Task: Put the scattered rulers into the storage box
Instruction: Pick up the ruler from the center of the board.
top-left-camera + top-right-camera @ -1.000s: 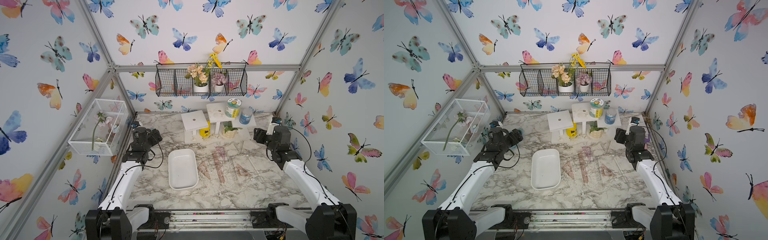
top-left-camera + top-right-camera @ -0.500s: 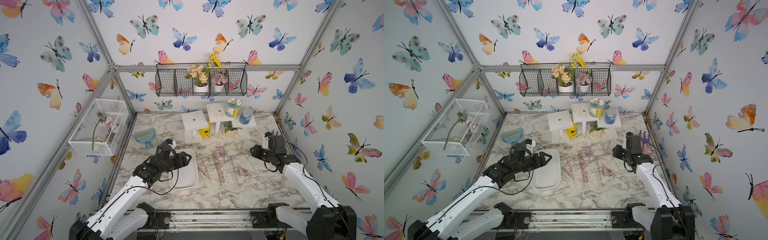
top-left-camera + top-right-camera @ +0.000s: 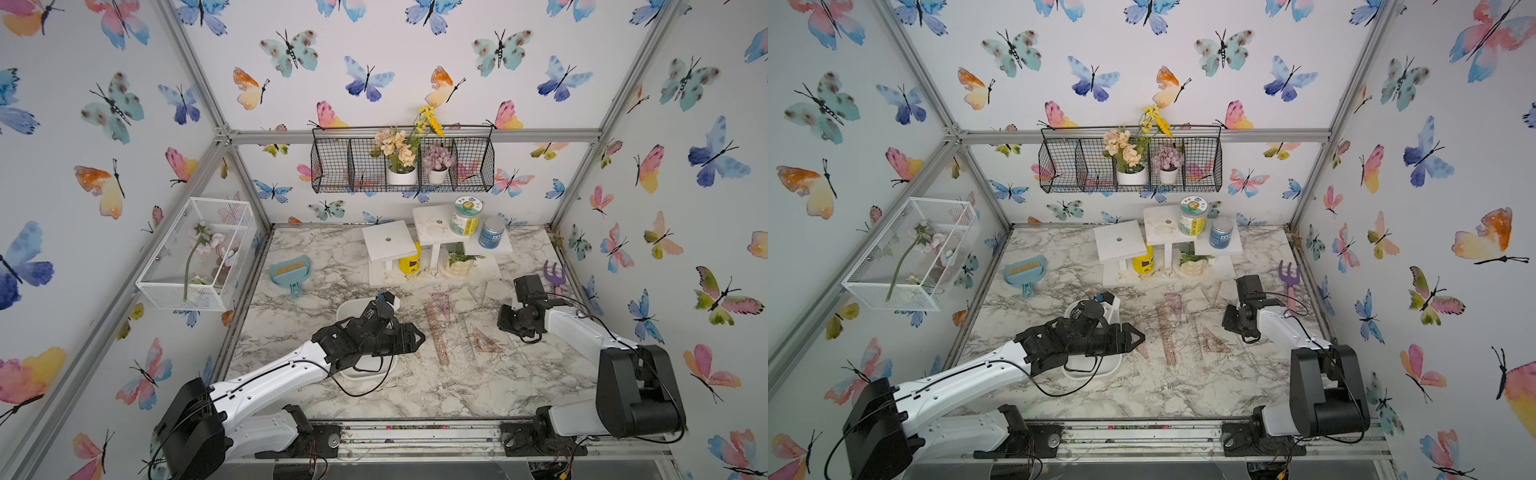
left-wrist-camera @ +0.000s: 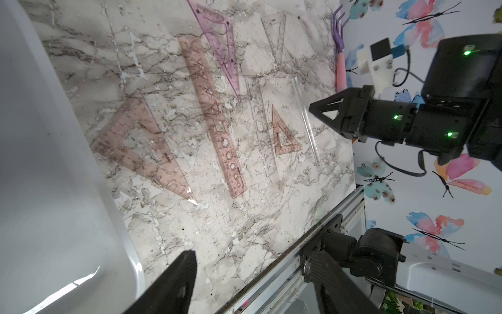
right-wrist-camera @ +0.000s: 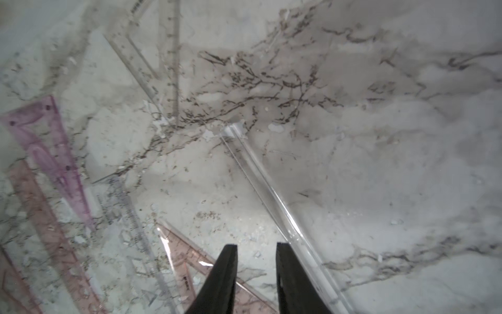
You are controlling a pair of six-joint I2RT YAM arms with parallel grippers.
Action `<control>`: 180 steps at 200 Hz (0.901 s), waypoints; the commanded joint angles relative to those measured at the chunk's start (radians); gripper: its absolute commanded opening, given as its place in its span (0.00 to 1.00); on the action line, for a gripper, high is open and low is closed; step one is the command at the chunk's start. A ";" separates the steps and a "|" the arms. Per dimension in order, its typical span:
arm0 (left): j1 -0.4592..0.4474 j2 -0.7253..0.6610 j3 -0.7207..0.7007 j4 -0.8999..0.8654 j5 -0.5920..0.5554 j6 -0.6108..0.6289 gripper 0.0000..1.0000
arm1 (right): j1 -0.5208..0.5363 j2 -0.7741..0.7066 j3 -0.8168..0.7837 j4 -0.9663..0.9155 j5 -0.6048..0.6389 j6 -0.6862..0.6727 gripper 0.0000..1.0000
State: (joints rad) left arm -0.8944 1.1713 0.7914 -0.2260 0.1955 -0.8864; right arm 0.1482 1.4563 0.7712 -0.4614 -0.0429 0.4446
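Note:
Several rulers lie on the marble right of the white storage box: a long pink ruler, a purple set square and a small pink set square. My left arm reaches across the storage box. Its left gripper is open and empty, near a large pink set square. My right gripper hangs low over bare marble between the small pink set square and a clear straight ruler. Its jaws stand a narrow gap apart with nothing between them.
A blue dustpan lies at the back left and a purple garden fork at the right wall. White stands with jars fill the back. A wire mesh basket hangs on the left wall.
My left arm swung from the back left corner out over the storage box toward the rulers. My right arm came forward and down to the clear ruler, its jaws narrowing.

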 commanded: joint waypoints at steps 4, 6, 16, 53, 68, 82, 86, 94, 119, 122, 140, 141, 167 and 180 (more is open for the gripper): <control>-0.002 0.006 0.044 0.023 -0.005 0.021 0.72 | 0.002 0.026 0.021 -0.008 0.078 -0.004 0.30; -0.002 0.007 0.045 0.022 -0.004 0.023 0.72 | 0.002 0.027 0.023 -0.008 0.082 -0.003 0.30; -0.001 0.011 0.055 0.010 -0.002 0.034 0.72 | 0.002 0.034 0.032 -0.009 0.092 -0.003 0.30; -0.001 0.020 0.060 0.007 0.006 0.047 0.73 | 0.002 0.050 0.053 -0.030 0.118 -0.008 0.30; 0.000 0.024 0.058 0.013 0.009 0.048 0.73 | 0.002 0.038 0.047 -0.029 0.124 -0.009 0.32; 0.002 0.028 0.057 0.022 0.011 0.047 0.74 | 0.002 0.050 0.058 -0.046 0.133 -0.014 0.34; 0.002 0.029 0.055 0.025 0.011 0.048 0.74 | 0.002 0.056 0.062 -0.052 0.138 -0.016 0.34; 0.004 0.031 0.054 0.030 0.014 0.049 0.74 | 0.002 0.068 0.070 -0.060 0.141 -0.021 0.34; 0.009 0.040 0.054 0.047 0.031 0.057 0.75 | 0.002 0.081 0.079 -0.066 0.142 -0.032 0.36; 0.009 0.040 0.055 0.046 0.033 0.058 0.75 | 0.002 0.082 0.079 -0.066 0.141 -0.035 0.37; 0.009 0.042 0.060 0.047 0.033 0.061 0.75 | 0.002 0.097 0.085 -0.069 0.140 -0.043 0.37; 0.009 0.042 0.060 0.048 0.033 0.061 0.75 | 0.002 0.098 0.086 -0.069 0.139 -0.044 0.37; 0.012 0.044 0.061 0.058 0.036 0.055 0.75 | 0.002 0.126 0.096 -0.078 0.117 -0.052 0.37; 0.013 0.046 0.063 0.062 0.042 0.055 0.75 | 0.002 0.128 0.091 -0.074 0.114 -0.054 0.37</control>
State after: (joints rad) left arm -0.8894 1.2079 0.8398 -0.1871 0.2081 -0.8463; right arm 0.1482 1.5681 0.8433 -0.5014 0.0666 0.4061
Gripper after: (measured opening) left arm 0.753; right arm 0.368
